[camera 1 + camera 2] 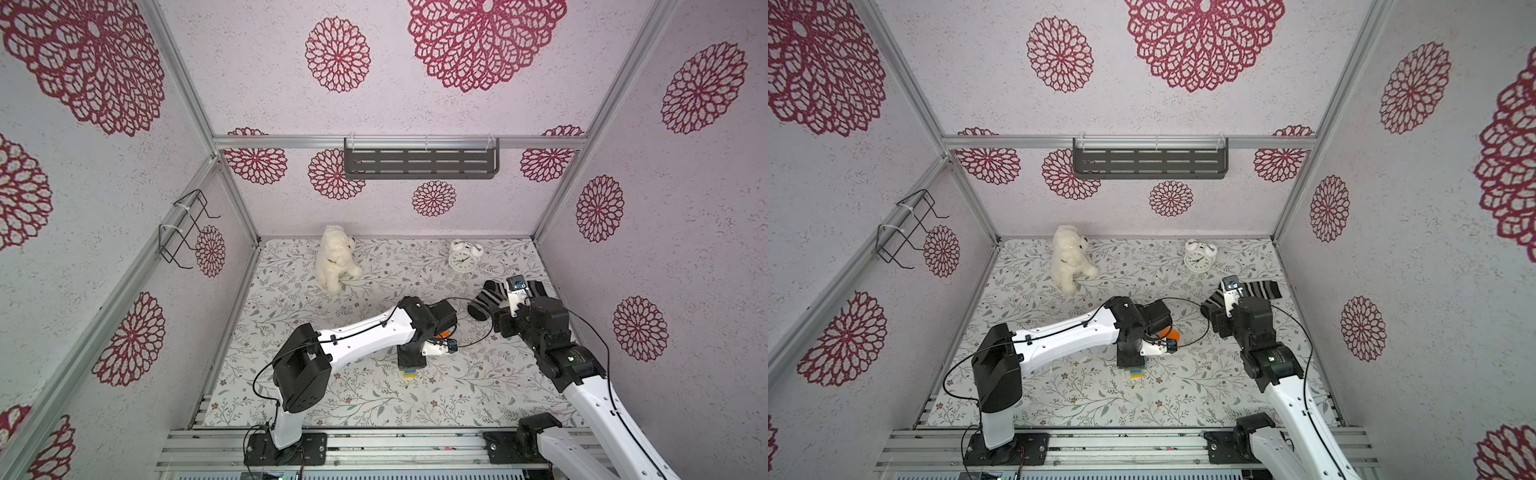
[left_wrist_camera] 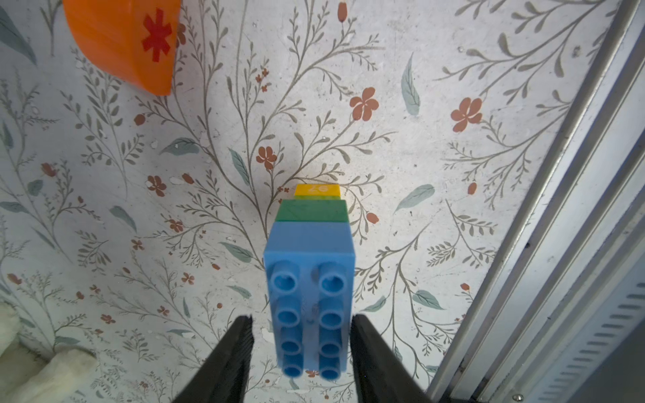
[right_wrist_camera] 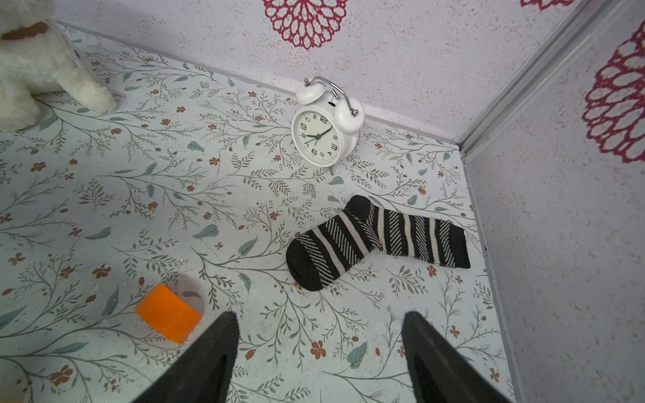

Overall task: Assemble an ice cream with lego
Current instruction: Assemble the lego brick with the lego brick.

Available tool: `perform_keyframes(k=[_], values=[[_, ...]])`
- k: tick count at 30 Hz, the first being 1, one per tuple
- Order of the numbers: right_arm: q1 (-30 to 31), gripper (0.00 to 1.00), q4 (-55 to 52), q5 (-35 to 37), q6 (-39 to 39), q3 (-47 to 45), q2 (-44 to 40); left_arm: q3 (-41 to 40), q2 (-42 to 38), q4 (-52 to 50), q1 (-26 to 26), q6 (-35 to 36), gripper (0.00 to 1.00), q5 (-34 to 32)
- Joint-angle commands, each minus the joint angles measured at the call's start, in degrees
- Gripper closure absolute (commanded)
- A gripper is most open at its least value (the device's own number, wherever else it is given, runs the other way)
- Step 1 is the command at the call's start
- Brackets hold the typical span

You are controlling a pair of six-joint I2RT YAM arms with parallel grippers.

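**Ice cream stack** (image 1: 409, 372): upright on the worktop (image 1: 340, 399), nearer its front edge and about midway between the side edges. The light-blue brick (image 2: 309, 251) is uppermost with its studs bare. The green brick (image 2: 312, 209) sits beneath it, and the yellow brick (image 2: 317, 190) is the lowest one seen.

**Orange dome** (image 2: 122, 42), with red asterisk: lying on the worktop toward its centre, apart from the stack.

**Left fingers** (image 2: 237, 349): released, straddling the light-blue brick, with a gap showing on one side.

**Right fingers** (image 3: 216, 349): spread wide and empty, above the worktop near the striped sock (image 3: 377, 240).

**Sundries:** white plush dog (image 1: 334, 257) and alarm clock (image 1: 462, 257), both standing by the far edge. The sock lies flat toward the far right corner.
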Motion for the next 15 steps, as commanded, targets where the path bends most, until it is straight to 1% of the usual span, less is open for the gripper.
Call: perform_keyframes(k=[1,4,7,9,12,15], values=[[-0.42,0.22,1.74,-0.35,1.02,-0.24,-0.48,1.01,-3.05,-0.63,-0.93,0.07,0.50,-0.42],[-0.46,0.22,1.82,-0.63,0.94,-0.20,-0.18,1.11,-4.71,-0.59,-1.20,-0.57,0.50,-0.87],[-0.44,0.22,1.75,-2.48,0.08,-0.05,0.81,0.20,-7.71,0.39,-1.30,-1.97,0.50,-1.65],[-0.43,0.22,1.60,-4.29,-0.99,0.26,2.11,-1.95,-10.69,2.53,-1.17,-3.14,0.50,-2.55],[-0.09,0.22,0.32,-7.83,-3.37,1.28,4.93,-7.26,-16.77,7.67,-0.93,-5.76,0.50,-4.88],[1.85,0.21,-1.16,-9.22,-5.68,2.61,8.54,-13.02,-23.31,13.22,0.62,-9.72,0.50,-7.16]])
